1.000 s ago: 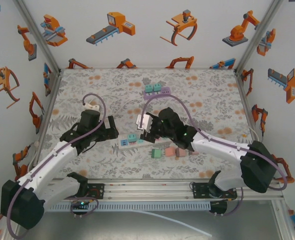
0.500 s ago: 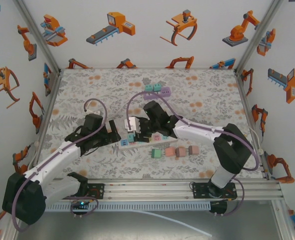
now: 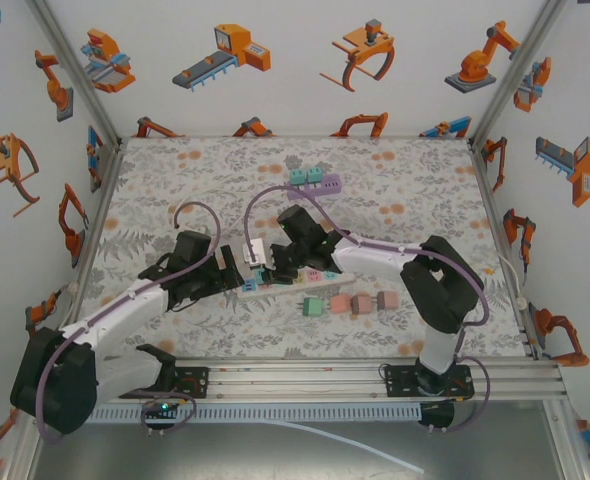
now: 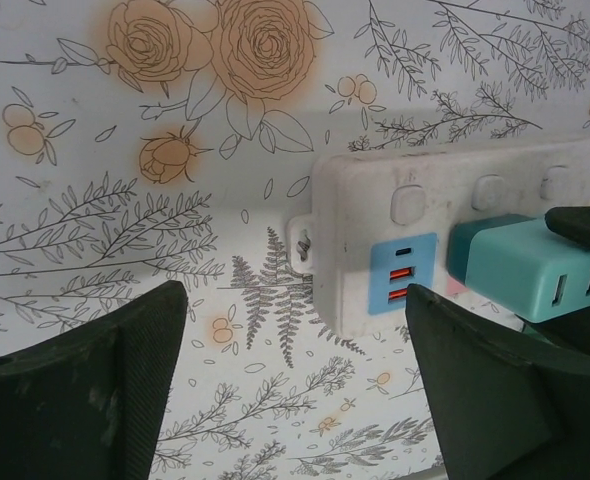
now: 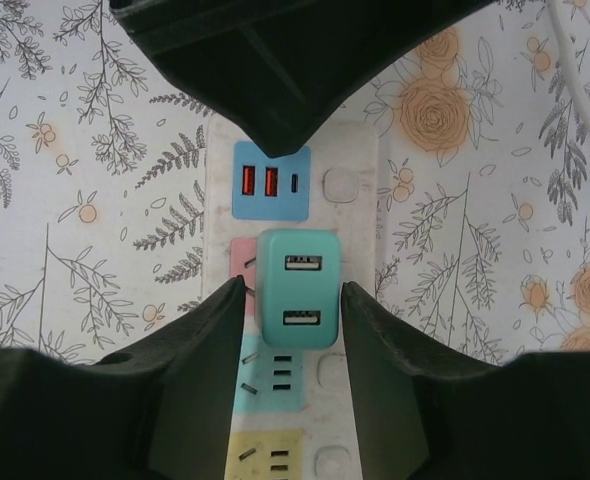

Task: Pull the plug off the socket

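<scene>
The table (image 3: 425, 190) with its flowered cloth carries everything. The white power strip (image 3: 325, 276) lies about in its middle, a little toward the near edge, and runs left to right. Both arms reach in to it from the two sides.

My left gripper (image 3: 230, 270) is at the left end of the strip. In its wrist view the jaws stand wide apart and hold nothing. One finger is over bare cloth, and the other is low beside the strip (image 4: 425, 200), near its blue USB panel.

My right gripper (image 5: 290, 300) is over the plug (image 5: 297, 288), a teal charger block with two USB openings. The plug is seated in the strip, in the place next to that blue panel. The jaws are apart with one finger on each side of the plug. One pad seems to touch it (on the other side I see a thin pink line between finger and plug), so I judge it is not clamped yet.

The step in hand is the grasp, and the pull has not begun. Next the right jaws must close firmly on the plug's two flat sides. The left gripper should press down or grip the strip's end, otherwise the strip may lift together with the plug. Then I would pull straight away from the strip, without twisting.
</scene>
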You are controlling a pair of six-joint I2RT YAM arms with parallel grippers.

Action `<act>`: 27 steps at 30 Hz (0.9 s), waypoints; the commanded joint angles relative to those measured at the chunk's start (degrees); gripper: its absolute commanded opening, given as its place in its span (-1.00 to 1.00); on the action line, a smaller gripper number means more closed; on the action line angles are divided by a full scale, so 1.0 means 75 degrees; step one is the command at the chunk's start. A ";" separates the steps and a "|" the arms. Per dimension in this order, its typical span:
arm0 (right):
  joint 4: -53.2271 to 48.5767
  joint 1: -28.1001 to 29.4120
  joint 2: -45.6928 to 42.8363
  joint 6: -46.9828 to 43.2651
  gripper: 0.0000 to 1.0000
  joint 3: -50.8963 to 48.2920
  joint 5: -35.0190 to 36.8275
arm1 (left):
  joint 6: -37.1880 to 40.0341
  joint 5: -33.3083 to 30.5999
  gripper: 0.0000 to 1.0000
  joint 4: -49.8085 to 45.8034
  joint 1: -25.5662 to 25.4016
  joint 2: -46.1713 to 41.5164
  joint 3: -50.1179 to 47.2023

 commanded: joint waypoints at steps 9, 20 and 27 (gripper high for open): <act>-0.0059 -0.0062 0.0092 0.0163 -0.45 0.0322 -0.0427 | -0.0003 0.0476 0.47 0.0644 -0.0007 0.0588 -0.0123; -0.0024 -0.0089 0.0131 0.0488 -0.59 0.0530 -0.0588 | 0.0090 0.0551 0.41 0.0716 -0.0021 0.0854 -0.0229; 0.0529 -0.0269 0.0054 0.1286 -0.59 0.0564 -0.0793 | 0.0318 0.0670 0.42 0.0617 -0.0111 0.1088 -0.0276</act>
